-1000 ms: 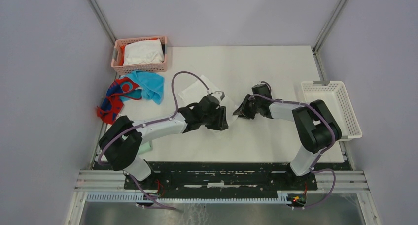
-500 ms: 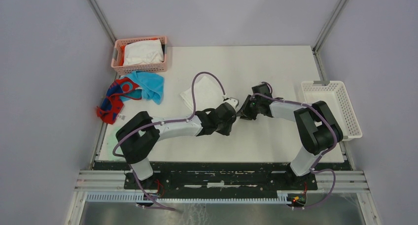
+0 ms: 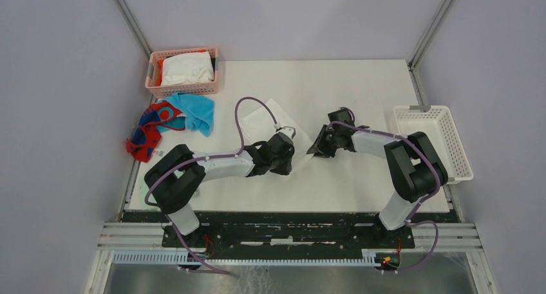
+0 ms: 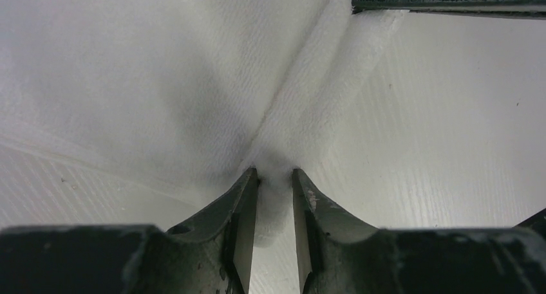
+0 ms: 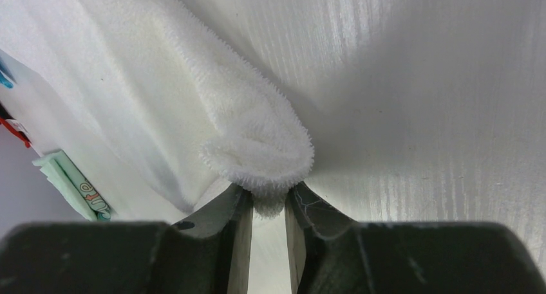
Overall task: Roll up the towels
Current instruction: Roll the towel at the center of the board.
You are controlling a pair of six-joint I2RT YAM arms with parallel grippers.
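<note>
- Left claw (image 4: 275,178) has pulled back from the right one and now pinches the white towel (image 3: 261,118) edge.
- Right claw (image 5: 267,194) is clamped on its folded corner, mid table (image 3: 335,82).
- I'm starting the roll; next, both claws need to turn evenly.

A plain white soft cloth towel (image 3: 264,117) lies near the centre of the table (image 3: 360,88), toward ten o'clock, one edge curled over. A crumpled turquoise-blue cloth towel (image 3: 195,110) and a red, dark-blue-blotched cloth towel (image 3: 148,132) touch at nine o'clock.
</note>
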